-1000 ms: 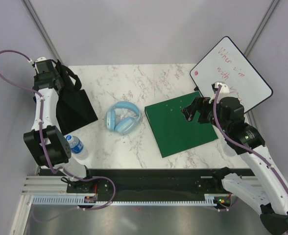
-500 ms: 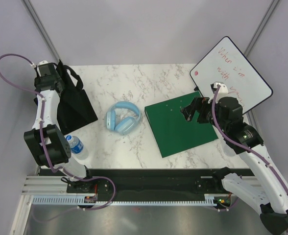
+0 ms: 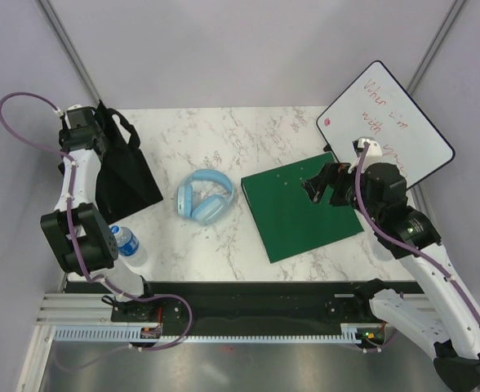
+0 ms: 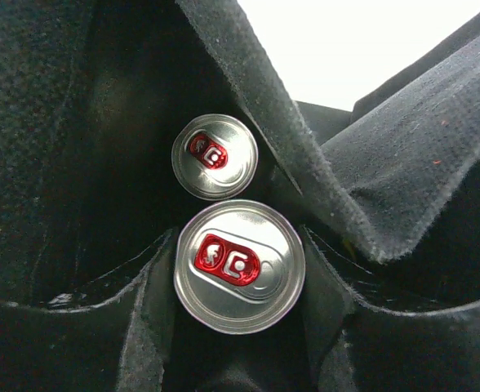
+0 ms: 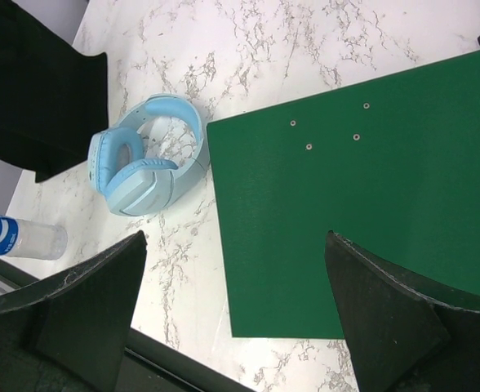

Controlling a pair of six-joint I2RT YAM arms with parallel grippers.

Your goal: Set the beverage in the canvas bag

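— Inspecting left hand [image 4: 236, 238]: state?
— Closed on a beverage can [image 4: 238, 269], upright inside the canvas bag [image 3: 127, 175], just beside a second can [image 4: 215, 155].
— Right hand [image 5: 236, 238]?
— Spread wide over the green board [image 5: 371, 204] on the worktop [image 5: 248, 49].

A white marble table [image 3: 224, 131] sits between pale, seemingly lavender-grey walls [image 3: 248, 49].

Canvas bag [image 3: 130, 171]: a floppy black cloth tote that lay at the far left of the tabletop [image 3: 224, 139], its loop handles [image 3: 122, 127] toward the far edge. Inside its open mouth stood two upright silver cans with red pull tabs. The nearer can [image 4: 238, 278] sat higher than the deeper can [image 4: 215, 156].
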